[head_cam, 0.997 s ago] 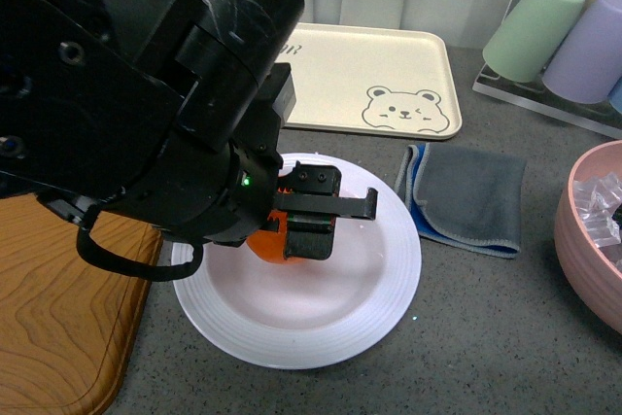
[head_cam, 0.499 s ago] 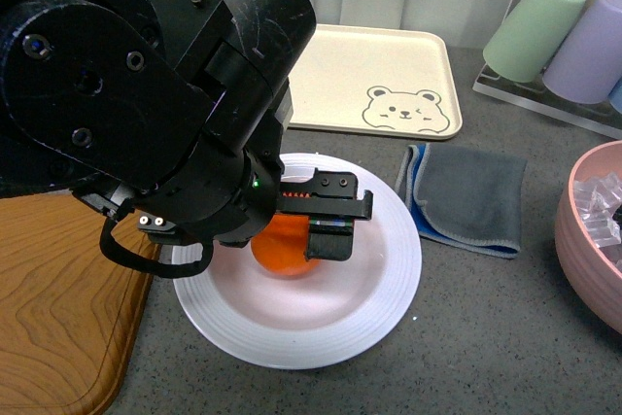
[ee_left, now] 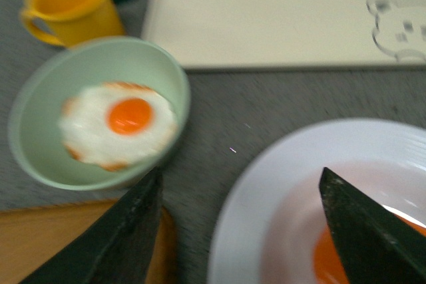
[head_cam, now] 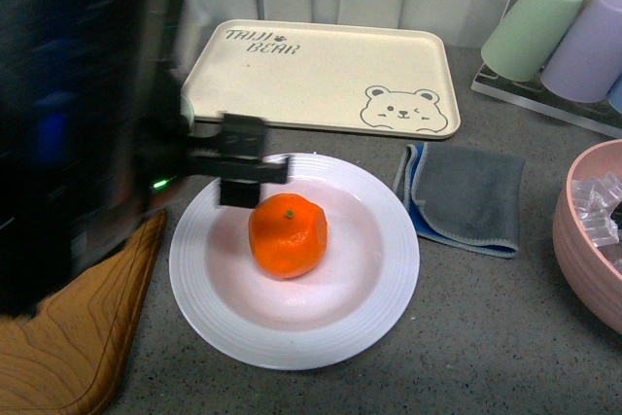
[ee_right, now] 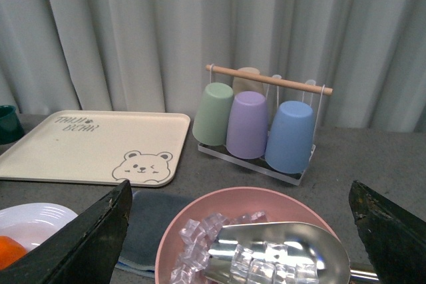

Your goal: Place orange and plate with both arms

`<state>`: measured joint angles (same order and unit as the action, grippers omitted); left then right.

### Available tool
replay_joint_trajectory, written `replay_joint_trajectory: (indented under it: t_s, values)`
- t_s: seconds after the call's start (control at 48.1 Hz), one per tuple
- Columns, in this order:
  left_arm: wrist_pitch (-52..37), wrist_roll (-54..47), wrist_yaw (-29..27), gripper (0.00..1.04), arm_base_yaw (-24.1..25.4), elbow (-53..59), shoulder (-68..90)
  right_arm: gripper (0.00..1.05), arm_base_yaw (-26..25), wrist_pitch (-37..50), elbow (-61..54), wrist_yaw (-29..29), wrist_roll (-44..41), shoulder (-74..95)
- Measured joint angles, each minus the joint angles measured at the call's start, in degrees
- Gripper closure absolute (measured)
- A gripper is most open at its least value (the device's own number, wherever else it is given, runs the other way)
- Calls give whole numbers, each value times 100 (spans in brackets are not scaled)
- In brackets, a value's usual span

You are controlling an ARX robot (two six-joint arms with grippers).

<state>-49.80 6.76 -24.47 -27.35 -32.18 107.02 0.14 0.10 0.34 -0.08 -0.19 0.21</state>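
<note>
Orange (head_cam: 288, 235): it is seen resting stem-up in the middle of the plate (head_cam: 292, 342), touched by neither gripper.
Plate: it is set on the grey tabletop just in front of the bear tray (head_cam: 321, 70), with a wooden board (head_cam: 58, 347) to its left and a folded grey cloth (head_cam: 466, 196) to its right.
Left gripper (ee_left: 239, 174): the jaws are spread wide and nothing is held. It is blurred in the front view, near the plate's far-left rim and apart from the orange.
Right gripper (ee_right: 239, 191): the fingers are parted widely and nothing is gripped. A pink bowl (ee_right: 200, 217) of ice with a metal scoop (ee_right: 279, 251) is framed between them.
Green bowl (ee_left: 40, 144): a fried egg (ee_left: 120, 124) is held in it. It is placed beside the plate, near a yellow mug (ee_left: 70, 1).
</note>
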Motion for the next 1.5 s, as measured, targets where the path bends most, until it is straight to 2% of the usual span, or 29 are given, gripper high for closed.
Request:
replay_joint_trajectory:
  t_s: [0.083,0.125,0.249,0.353,0.519,0.686,1.039,1.122,1.226,1.496]
  values:
    - [-2168,-363,133,51,363,846,-470,9,0,-2,0,7,0,2]
    - [-2557,-426,240,58,507,1047,-828,9,0,-2,0,7,0,0]
    - [-2505,-560,721,87,964,1864,-1797,9,0,-2,0,-4,-2,0]
    - [-2321,-575,916,101,1172,2159,-2181,9,0,-2,0,-2,0,0]
    - [-1812,-619,1305,101,1537,2592,-3191,9,0,-2,0,-2,-2,0]
    - [-706,-627,1552,101,1823,2730,-4393,9,0,-2,0,-4,-2,0]
    - [398,-632,1908,101,2184,3053,-5890,9,0,-2,0,-2,0,0]
    - [754,-634,2369,101,2529,3095,-6286,9,0,-2,0,-2,-2,0]
    - [1091,-632,2391,101,2708,3097,-6675,9,0,-2,0,-2,-2,0]
    - [2028,-634,2446,101,2721,3102,-7713,9,0,-2,0,-2,-2,0]
